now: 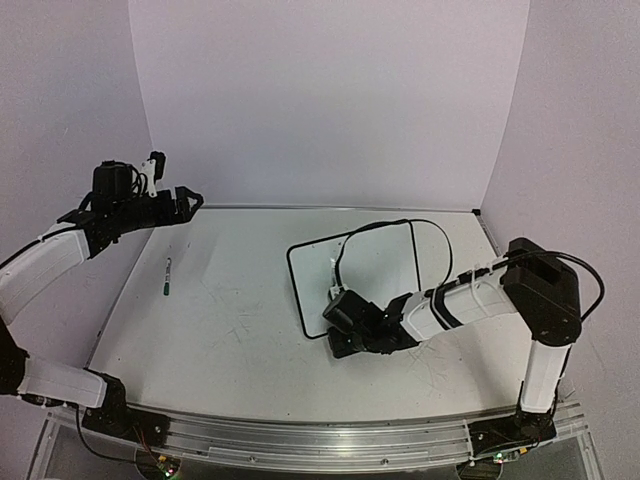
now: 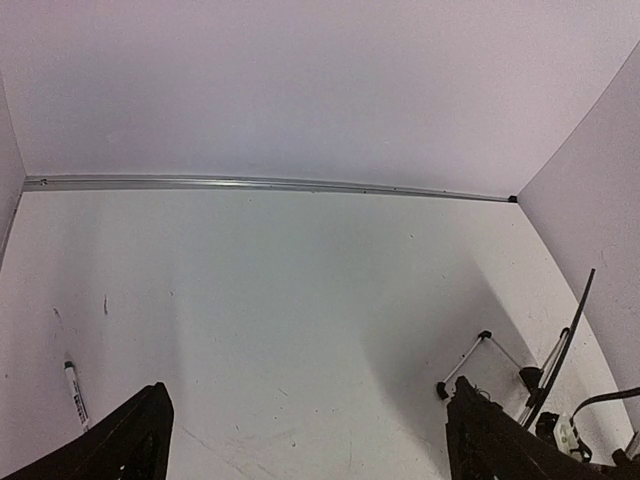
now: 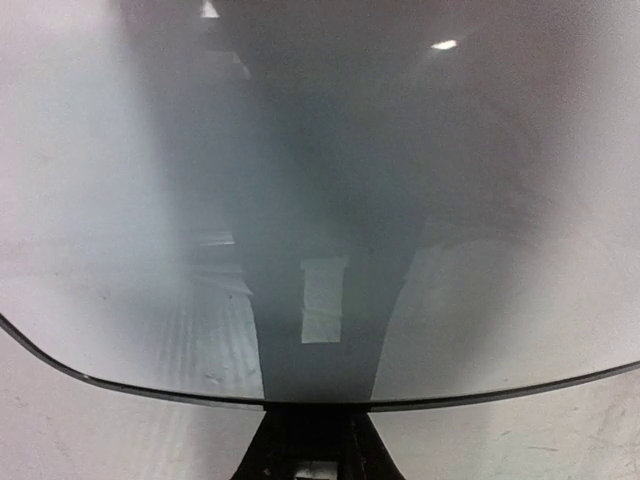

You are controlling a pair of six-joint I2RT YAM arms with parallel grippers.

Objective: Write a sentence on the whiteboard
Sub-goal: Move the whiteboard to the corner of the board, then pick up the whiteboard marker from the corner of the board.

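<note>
Found no legible text, label or number. Saw no writing on whiteboard [image 1: 380,275]. Noted print on marker [image 2: 73,394] barrel; could not read.

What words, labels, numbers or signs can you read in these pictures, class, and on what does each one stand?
No text here can be read.
whiteboard: blank, no writing on it; the right wrist view shows only reflections.
marker: dark print on its white barrel, too small and blurred to read.

The whiteboard [image 3: 150,200] is glossy and mirror-smooth; the scuffed tabletop [image 1: 230,330] looks matt, perhaps laminate.
</note>
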